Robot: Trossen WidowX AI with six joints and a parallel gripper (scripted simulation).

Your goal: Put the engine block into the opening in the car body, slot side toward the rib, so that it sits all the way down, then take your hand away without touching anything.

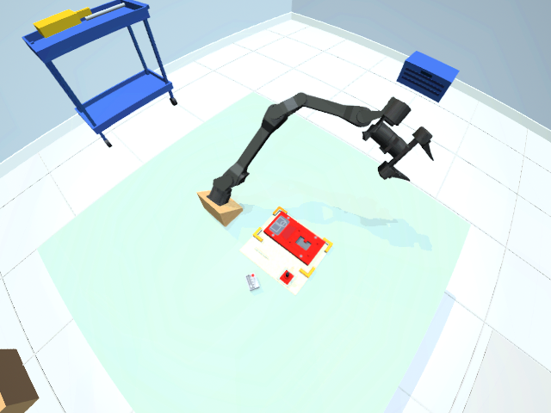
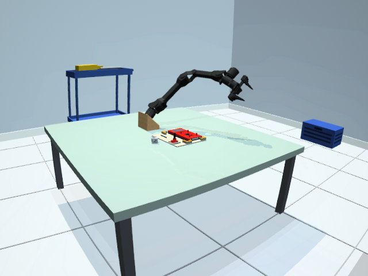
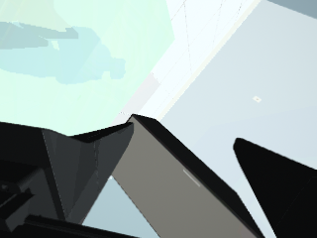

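The engine block [image 1: 252, 282] [image 2: 154, 139] is a small grey-white piece. It lies on the pale green table [image 1: 133, 311] [image 2: 118, 172], just off the cream base board [image 1: 263, 256]. The red car body [image 1: 289, 231] [image 2: 181, 131] lies flat on that board between yellow corner brackets, and its opening [image 1: 304, 243] is empty. My gripper [image 1: 417, 168] [image 2: 247, 94] [image 3: 181, 134] is open and empty. It hangs high in the air past the table's far right side, well away from both parts. The wrist view shows the table edge [image 3: 74, 99], floor, wall and a large grey-brown boxy thing.
The arm's wooden wedge base [image 1: 219, 208] [image 2: 146, 121] stands behind the board. A small red fixture with a black knob [image 1: 287, 276] [image 2: 174, 138] sits on the board's front. A blue cart [image 1: 89, 66] [image 2: 98, 71], a blue box [image 1: 426, 75] [image 2: 322, 133] and a brown box [image 1: 13, 386] stand on the floor.
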